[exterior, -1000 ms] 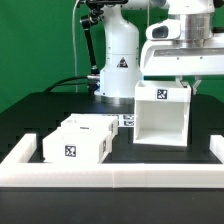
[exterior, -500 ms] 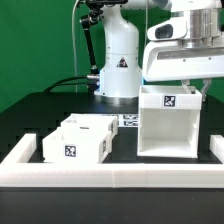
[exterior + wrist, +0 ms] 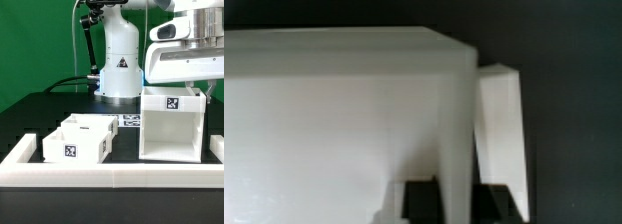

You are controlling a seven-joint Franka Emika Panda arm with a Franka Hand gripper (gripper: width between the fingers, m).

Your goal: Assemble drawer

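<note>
The drawer's boxy white housing (image 3: 172, 125) stands upright at the exterior view's right, open side toward the camera, a tag on its top front. My gripper (image 3: 191, 87) comes down on its top right wall and is shut on that wall. In the wrist view the thin white wall (image 3: 455, 120) runs between my two dark fingers (image 3: 423, 203), with my gripper (image 3: 457, 203) closed around it. Two small open-top trays (image 3: 80, 140) with tags sit one behind the other at the exterior view's left, apart from the housing. I cannot tell whether the housing touches the table.
A long low white rail (image 3: 110, 172) edges the black table along the front and both sides, close to the housing's base. The marker board (image 3: 128, 121) lies behind, between the trays and the housing. The arm's white base (image 3: 118, 60) stands at the back.
My gripper and the housing have moved together toward the exterior view's right and nearer the front rail. The trays have not moved.
</note>
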